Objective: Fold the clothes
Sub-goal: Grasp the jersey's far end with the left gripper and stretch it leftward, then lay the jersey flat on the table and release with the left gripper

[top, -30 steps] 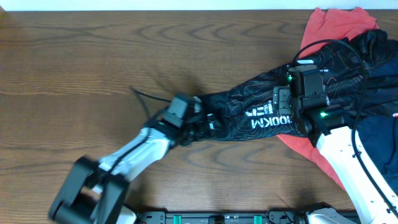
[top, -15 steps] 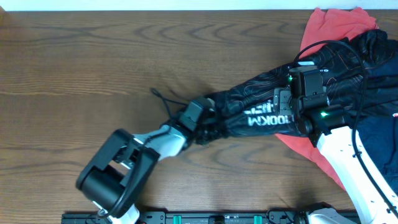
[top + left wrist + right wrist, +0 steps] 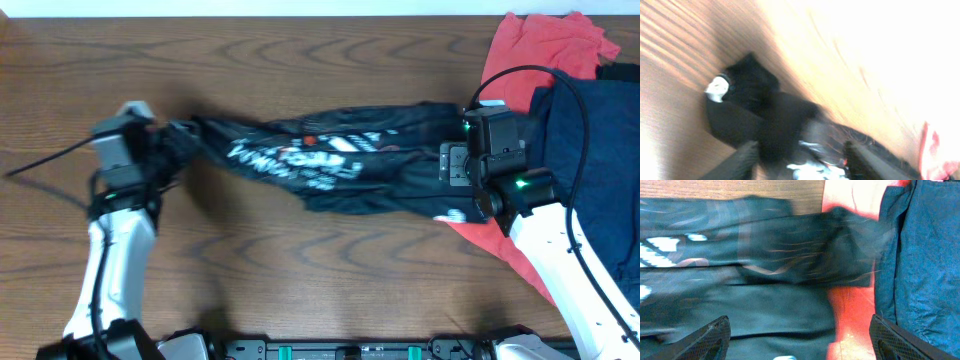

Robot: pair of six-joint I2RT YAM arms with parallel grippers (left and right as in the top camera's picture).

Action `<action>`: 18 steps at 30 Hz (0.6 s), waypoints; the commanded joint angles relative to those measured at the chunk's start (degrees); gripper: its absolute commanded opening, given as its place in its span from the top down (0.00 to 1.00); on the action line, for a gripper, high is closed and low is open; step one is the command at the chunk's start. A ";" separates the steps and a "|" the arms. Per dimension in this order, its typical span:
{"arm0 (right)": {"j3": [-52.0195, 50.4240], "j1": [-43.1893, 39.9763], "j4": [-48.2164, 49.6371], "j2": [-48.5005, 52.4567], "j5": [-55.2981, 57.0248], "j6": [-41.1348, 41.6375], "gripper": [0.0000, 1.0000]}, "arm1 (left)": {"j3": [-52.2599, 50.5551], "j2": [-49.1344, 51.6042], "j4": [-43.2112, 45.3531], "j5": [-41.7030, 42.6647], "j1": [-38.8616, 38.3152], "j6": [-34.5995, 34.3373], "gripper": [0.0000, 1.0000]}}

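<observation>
Overhead view evenly lit, mostly sharp; left wrist view overexposed, both wrist views motion-blurred.

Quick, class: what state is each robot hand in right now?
Left hand: open, black jersey end lying between its fingers.
Right hand: open, over the jersey, holding nothing.

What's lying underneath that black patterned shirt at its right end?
A coral-red garment pokes out from under the black jersey at its right end; the rest lies on the wooden table. How far the red cloth runs beneath is covered.
</observation>
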 commanded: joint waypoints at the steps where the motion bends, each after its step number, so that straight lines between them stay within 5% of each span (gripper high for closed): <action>1: 0.24 -1.11 -0.07 -0.96 -0.70 0.61 0.12 | -0.07 -0.09 -5.16 5.01 2.62 1.99 0.23; 4: 0.24 -1.11 -0.28 -0.94 -0.72 0.63 0.11 | -0.09 -0.04 -14.88 7.30 1.49 1.97 0.11; 7: 0.24 -1.14 -1.84 -0.94 -0.68 0.63 0.15 | -0.48 0.00 -23.71 8.26 -2.47 1.92 0.09; 11: 0.22 -2.23 -4.59 -0.68 -0.68 0.96 0.47 | -2.64 0.00 -27.17 8.46 -11.30 1.64 0.27; 18: 0.17 -4.11 -4.94 0.83 -2.03 1.92 0.41 | -4.63 3.43 -19.71 3.61 -29.33 -4.90 0.28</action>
